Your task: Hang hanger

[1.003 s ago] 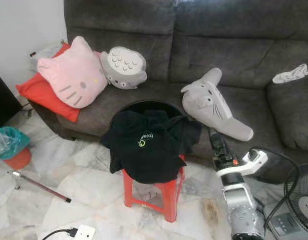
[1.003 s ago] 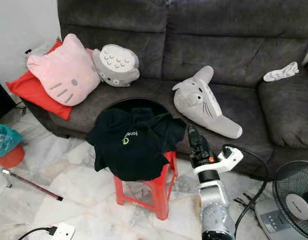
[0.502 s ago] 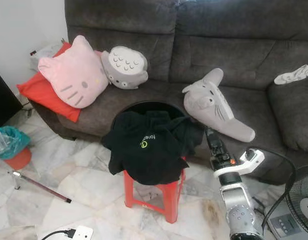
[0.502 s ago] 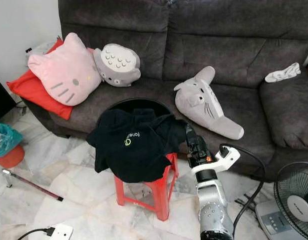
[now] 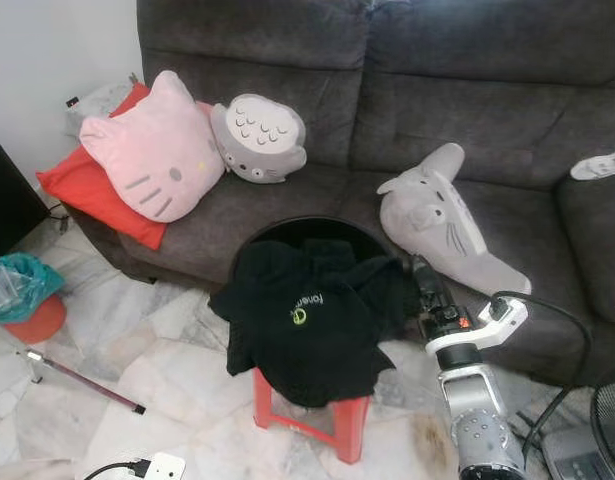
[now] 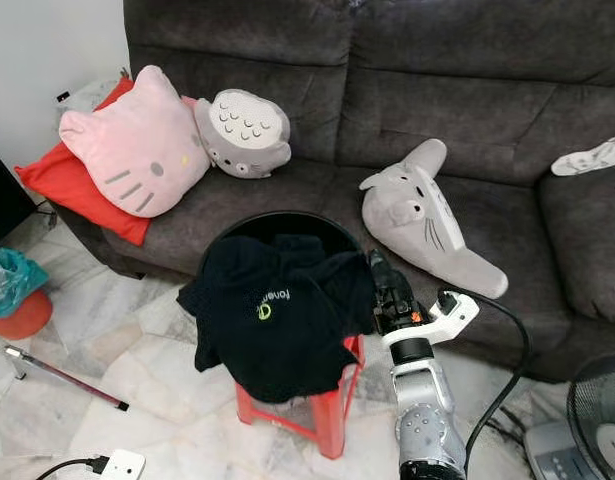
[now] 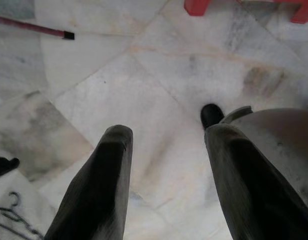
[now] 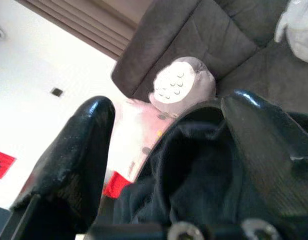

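Nearest, the left gripper (image 7: 164, 185) hangs over bare marble floor (image 7: 159, 90), fingers spread wide and holding nothing. Ahead, the right gripper (image 6: 380, 272) reaches the edge of the black shirt (image 6: 272, 310) heaped on the red stool (image 6: 327, 415), fingers wide apart with the cloth between them but not yet gripped. A dark hanger can be made out; it lies on the floor to the left of the left gripper. Beyond stands the grey sofa (image 6: 467, 90). The task looks barely begun: grasping and hanging remain
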You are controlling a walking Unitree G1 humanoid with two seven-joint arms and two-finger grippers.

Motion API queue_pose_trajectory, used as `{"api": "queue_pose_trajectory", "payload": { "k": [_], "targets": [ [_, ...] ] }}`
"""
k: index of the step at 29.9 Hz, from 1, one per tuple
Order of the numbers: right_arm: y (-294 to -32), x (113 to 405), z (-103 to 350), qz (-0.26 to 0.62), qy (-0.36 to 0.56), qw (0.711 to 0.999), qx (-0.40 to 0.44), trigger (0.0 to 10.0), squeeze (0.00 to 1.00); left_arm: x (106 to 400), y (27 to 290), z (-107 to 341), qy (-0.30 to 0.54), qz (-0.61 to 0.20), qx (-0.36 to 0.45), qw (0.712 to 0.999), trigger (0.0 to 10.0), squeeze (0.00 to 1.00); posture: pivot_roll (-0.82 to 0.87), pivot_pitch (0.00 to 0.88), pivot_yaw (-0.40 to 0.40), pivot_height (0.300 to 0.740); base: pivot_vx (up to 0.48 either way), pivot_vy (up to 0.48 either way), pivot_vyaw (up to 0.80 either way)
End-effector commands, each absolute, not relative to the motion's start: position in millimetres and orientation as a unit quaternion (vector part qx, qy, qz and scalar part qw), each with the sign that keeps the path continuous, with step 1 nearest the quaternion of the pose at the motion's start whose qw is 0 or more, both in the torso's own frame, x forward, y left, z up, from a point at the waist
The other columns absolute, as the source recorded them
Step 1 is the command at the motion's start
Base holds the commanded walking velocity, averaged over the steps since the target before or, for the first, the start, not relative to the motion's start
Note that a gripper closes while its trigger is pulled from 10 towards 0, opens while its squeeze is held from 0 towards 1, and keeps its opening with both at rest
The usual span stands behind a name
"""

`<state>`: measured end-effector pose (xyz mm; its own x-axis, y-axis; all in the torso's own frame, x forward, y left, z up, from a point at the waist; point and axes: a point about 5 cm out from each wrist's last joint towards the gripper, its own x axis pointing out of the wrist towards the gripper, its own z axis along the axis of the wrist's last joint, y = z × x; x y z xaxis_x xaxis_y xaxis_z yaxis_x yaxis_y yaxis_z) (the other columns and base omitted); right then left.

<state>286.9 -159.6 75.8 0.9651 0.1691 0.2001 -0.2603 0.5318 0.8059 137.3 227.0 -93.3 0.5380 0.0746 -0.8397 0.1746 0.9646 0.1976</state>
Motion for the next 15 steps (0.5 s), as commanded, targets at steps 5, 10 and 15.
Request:
{"api": "queue_pose_trajectory", "payload": {
  "k": [5,10,15],
  "targets": [
    [-164.3,284.7,74.9,0.118,-0.048,0.876,0.465,10.0,0.0,141.9,225.2,-92.0,0.474,-0.031,0.129,0.87,10.0,0.0,-0.05,0.029,0.046,0.74,0.212,0.0,0.0],
    [-162.4,282.7,76.9,0.124,-0.052,0.874,0.467,10.0,0.0,141.8,225.1,-92.1,0.474,-0.032,0.128,0.87,10.0,0.0,-0.05,0.033,0.047,0.74,0.0,0.0,0.0],
    [-161.7,271.2,79.8,0.134,-0.062,0.868,0.475,10.0,0.0,141.8,225.1,-92.1,0.474,-0.032,0.13,0.87,10.0,0.0,-0.06,0.038,0.048,0.74,0.0,0.0,0.0]
  ]
}}
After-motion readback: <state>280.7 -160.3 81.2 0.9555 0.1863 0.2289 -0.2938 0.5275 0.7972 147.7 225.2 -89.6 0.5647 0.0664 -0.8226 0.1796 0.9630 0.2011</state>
